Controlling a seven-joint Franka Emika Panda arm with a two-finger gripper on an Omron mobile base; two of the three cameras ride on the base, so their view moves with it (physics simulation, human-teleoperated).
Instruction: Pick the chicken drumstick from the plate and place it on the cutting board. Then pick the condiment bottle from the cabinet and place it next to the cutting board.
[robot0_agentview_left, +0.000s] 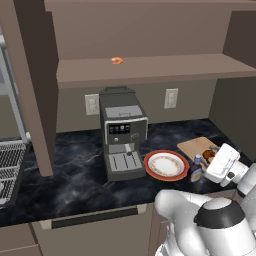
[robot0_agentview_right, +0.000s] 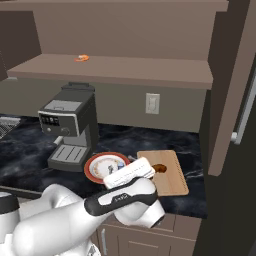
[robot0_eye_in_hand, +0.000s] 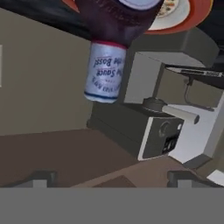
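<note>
The condiment bottle (robot0_agentview_left: 196, 169), dark brown with a blue cap, stands upright on the counter between the plate (robot0_agentview_left: 166, 165) and the cutting board (robot0_agentview_left: 196, 145). My gripper (robot0_agentview_left: 212, 167) hovers just to its right, open, with nothing between the fingers. In the hand view the condiment bottle (robot0_eye_in_hand: 107, 52) appears inverted ahead of my gripper (robot0_eye_in_hand: 113, 177), well apart from both tips. The chicken drumstick (robot0_agentview_right: 159, 168) lies on the cutting board (robot0_agentview_right: 170, 177), partly behind my hand. The plate (robot0_agentview_right: 97, 162) is red-rimmed and bare. The cabinet shelf (robot0_agentview_left: 150, 67) runs above the counter.
A grey coffee machine (robot0_agentview_left: 121, 135) stands left of the plate on the black marble counter (robot0_agentview_left: 75, 175). A tiny orange ring (robot0_agentview_left: 117, 60) sits on the cabinet shelf. The cabinet's open door hangs above the counter at left. Two wall outlets flank the machine.
</note>
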